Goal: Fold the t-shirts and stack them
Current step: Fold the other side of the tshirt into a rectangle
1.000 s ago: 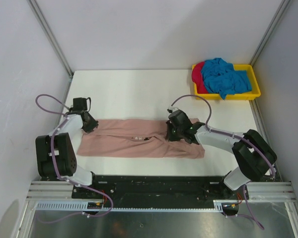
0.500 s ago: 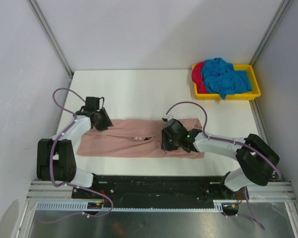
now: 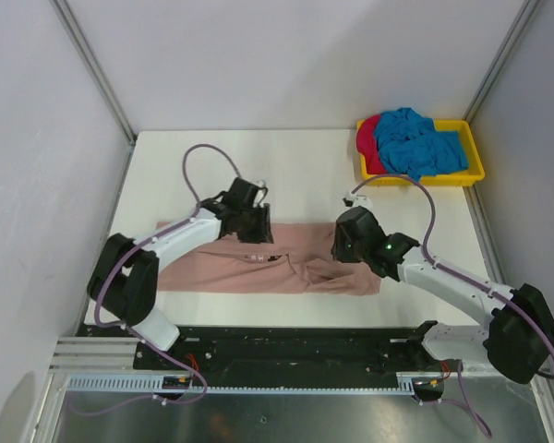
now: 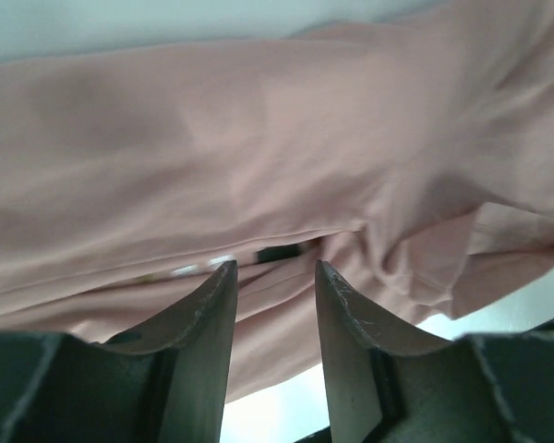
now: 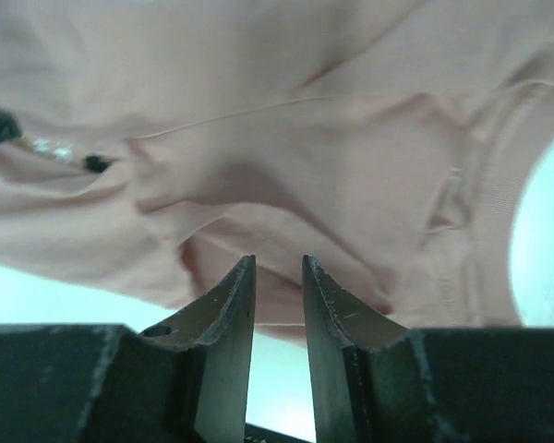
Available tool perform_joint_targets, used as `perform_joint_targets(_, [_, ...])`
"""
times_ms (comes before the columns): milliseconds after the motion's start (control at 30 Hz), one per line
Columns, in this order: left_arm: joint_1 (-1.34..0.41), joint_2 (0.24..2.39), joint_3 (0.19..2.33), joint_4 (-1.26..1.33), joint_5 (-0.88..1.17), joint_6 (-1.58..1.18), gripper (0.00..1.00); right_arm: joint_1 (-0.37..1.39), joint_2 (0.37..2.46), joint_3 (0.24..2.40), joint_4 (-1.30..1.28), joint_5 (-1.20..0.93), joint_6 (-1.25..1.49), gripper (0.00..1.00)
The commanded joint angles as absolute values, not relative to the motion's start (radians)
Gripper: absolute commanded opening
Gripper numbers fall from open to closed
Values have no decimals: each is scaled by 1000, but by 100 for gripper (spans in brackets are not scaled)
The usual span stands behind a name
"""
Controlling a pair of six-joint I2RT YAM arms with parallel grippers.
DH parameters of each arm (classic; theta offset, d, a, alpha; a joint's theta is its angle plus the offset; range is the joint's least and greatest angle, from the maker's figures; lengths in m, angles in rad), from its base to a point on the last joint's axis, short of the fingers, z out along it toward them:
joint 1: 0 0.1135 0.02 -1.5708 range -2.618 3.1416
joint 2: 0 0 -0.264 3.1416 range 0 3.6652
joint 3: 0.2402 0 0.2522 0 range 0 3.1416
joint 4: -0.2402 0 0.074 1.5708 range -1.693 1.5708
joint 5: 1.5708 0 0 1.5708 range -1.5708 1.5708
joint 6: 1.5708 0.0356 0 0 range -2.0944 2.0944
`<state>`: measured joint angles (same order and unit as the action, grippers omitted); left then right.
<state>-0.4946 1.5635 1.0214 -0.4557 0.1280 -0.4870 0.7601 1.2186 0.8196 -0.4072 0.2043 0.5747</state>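
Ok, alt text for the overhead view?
A pink t-shirt lies folded lengthwise on a white table, the left arm and right arm reaching over it. A yellow tray, far right, holds blue clothing and red clothing.

The white table (image 3: 258, 166) bears a pink t-shirt (image 3: 212, 272) (a long strip near the front) and a yellow tray (image 3: 443, 180).

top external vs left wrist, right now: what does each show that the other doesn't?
Top external only: the yellow tray holding the blue shirt and the red shirt, plus the right tool. Left wrist only: close up, the left tool has its fingers apart with nothing between them. Both: the pink shirt beneath the left tool.
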Motion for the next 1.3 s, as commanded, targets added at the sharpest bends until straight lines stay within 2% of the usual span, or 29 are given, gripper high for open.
perform_joint_targets(0, [-629,1643,1140,-442,97,-453,44,700,1201,786,-486,274,569,30])
perform_joint_targets(267, [-777,1812,1316,-439,78,-463,44,668,1177,706,-488,265,593,22])
perform_joint_targets(533, [-831,1902,1397,-442,109,-476,43,667,1141,632,-478,239,626,19])
perform_joint_targets(1067, [-883,1818,1215,-440,134,-502,29,690,1061,573,-503,208,676,18])
perform_joint_targets(1267, [-887,1742,1145,-442,119,-507,27,709,1049,565,-501,208,697,18])
